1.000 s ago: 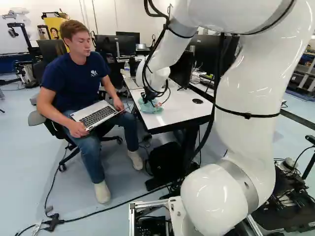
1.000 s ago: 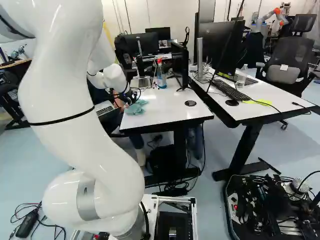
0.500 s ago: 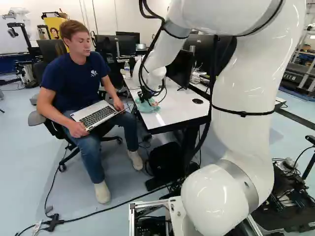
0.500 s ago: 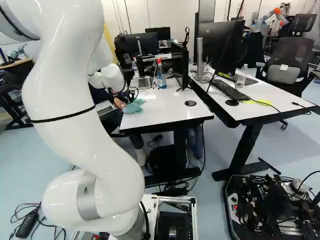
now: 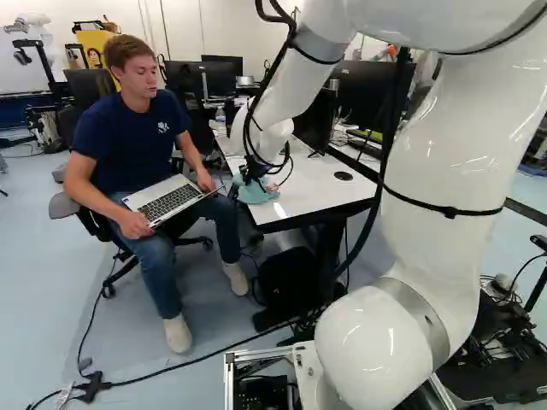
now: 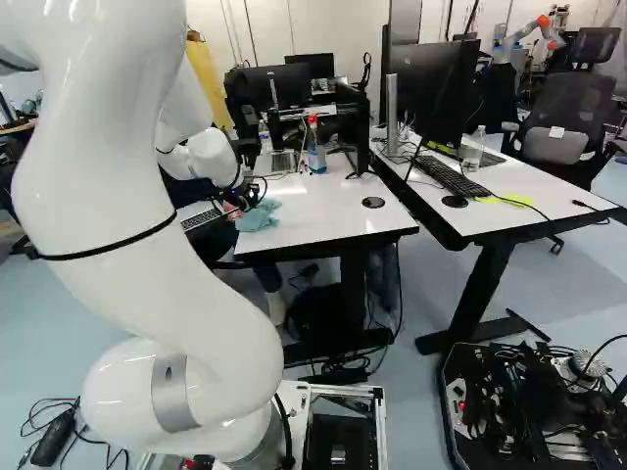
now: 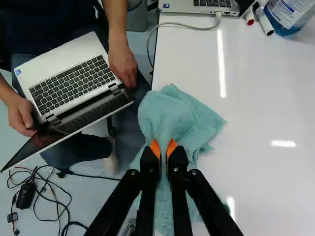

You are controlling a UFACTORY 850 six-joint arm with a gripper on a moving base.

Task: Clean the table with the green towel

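Fingers [image 5: 252, 177] pinch grn towel [image 7: 179, 115] btwn tips, w/ more spread ahead.

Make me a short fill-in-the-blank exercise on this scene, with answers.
The gripper is ____ (open/shut) on the towel.
Its finger pads are colored ____.
The tabletop is colored ____.
The bottle on it has a cap colored ____.

Missing words: shut; orange; white; red.

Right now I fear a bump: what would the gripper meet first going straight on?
The gripper would first meet the towel it grips, then probably the table near its edge; the towel hides how close.
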